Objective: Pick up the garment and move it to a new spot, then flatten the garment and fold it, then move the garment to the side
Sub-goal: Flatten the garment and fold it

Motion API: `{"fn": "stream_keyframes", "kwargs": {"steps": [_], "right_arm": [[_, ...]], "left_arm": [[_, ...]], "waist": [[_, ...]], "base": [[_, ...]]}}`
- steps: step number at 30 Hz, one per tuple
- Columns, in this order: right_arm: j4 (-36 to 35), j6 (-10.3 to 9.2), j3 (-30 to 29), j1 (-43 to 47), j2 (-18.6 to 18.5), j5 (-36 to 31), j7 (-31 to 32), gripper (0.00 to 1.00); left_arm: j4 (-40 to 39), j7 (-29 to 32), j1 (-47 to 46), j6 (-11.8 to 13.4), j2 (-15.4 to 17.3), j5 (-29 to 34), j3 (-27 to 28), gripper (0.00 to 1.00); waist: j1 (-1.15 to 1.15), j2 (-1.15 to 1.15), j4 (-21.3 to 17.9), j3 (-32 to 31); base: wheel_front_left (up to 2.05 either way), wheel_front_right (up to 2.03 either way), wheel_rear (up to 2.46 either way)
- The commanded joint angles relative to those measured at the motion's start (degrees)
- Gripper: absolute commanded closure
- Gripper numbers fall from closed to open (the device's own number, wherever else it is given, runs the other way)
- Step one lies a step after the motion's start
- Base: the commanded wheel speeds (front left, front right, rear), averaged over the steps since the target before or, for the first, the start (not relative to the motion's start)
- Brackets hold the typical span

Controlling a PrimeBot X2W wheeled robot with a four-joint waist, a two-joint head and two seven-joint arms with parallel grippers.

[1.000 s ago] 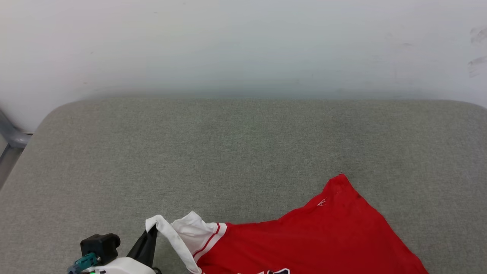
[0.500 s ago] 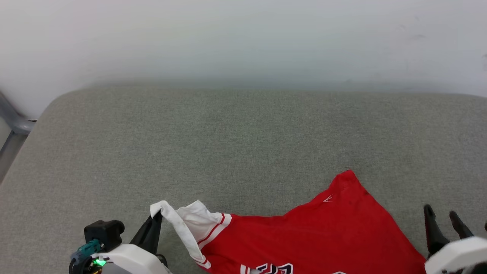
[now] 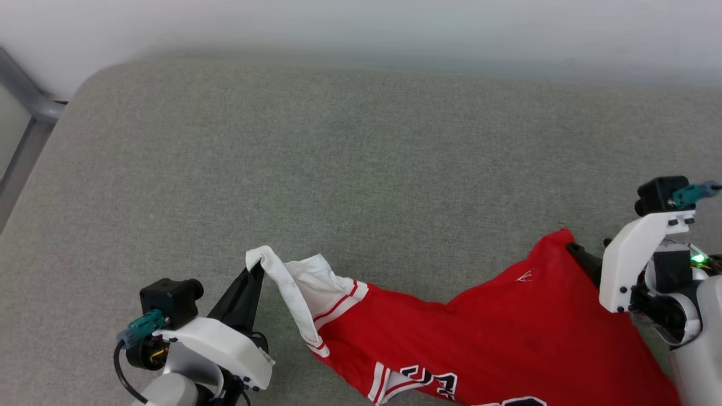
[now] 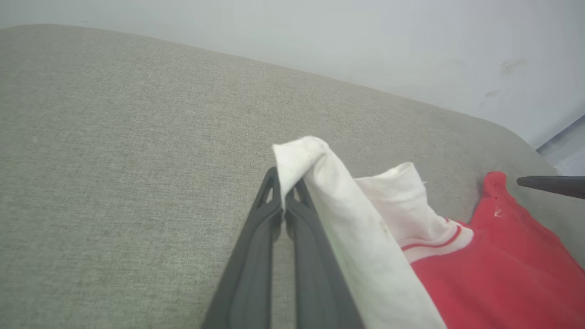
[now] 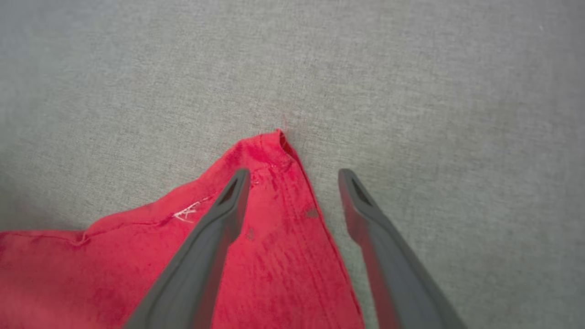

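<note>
Garment (image 3: 479, 344) sprawled red on my grey worktop (image 3: 338, 141), my left claw (image 3: 258, 269) pinching its white sleeve (image 4: 329, 192), my right claw (image 5: 293, 173) spread over a red corner (image 5: 274, 146).

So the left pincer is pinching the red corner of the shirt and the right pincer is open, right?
Not quite. The left pincer is pinching the white sleeve of the shirt, not its red corner; the left wrist view shows that. The right pincer is open, as you said.
</note>
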Motion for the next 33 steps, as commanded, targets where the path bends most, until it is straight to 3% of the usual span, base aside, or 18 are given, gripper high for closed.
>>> {"fn": "stream_keyframes", "kwargs": {"steps": [1,10,14,15,16,17,26,33], "right_arm": [[0.52,-0.02,0.73,-1.18,-0.21,0.09,0.94,0.0],[8.15,-0.01,10.15,-3.62,-1.87,4.33,8.63,0.0],[12.01,0.0,10.74,-2.17,-1.29,8.32,12.79,0.0],[12.78,-0.01,10.88,-2.04,-1.24,9.06,13.76,0.22],[13.2,-0.01,11.03,-2.03,-1.25,9.41,14.09,0.81],[13.44,-0.01,11.13,-2.31,-1.28,9.68,14.38,1.0],[10.11,-0.03,10.93,-7.74,-3.6,8.72,4.93,1.0],[10.15,-0.03,7.16,-13.09,-3.23,4.26,-3.66,1.0]], "left_arm": [[0.2,-0.33,-0.8,-0.31,-0.07,0.38,-0.09,1.0],[2.04,-1.36,-3.15,-1.89,-1.38,0.48,-0.58,1.0],[3.02,-1.85,-3.44,-2.3,-1.7,0.18,-0.36,1.0],[3.28,-2.0,-3.46,-2.44,-1.79,0.09,-0.33,1.0],[3.56,-2.07,-3.43,-2.38,-1.85,0.06,-0.31,1.0],[3.82,-2.08,-3.4,-2.46,-1.87,-0.03,-0.26,1.0],[5.47,-1.92,-4.97,-2.68,-0.58,-0.67,1.25,1.0],[8.47,-0.9,-14.45,-3.29,1.25,-0.89,4.29,1.0]], "waist": [[-0.01,0.0,1.24,1.61],[-0.01,0.0,3.07,4.94],[-0.01,0.0,3.3,5.23],[-0.01,0.0,3.28,5.17],[-0.01,0.0,3.24,4.98],[-0.01,0.0,3.17,4.77],[-0.01,0.0,1.39,0.75],[-0.01,0.0,-0.77,-0.65]], "base": [[0.0,0.0,0.0],[0.0,0.0,0.0],[0.0,0.0,0.0],[0.0,0.0,0.0],[0.0,0.0,0.0],[0.0,0.0,0.0],[0.0,0.0,0.0],[0.0,0.0,0.0]]}}
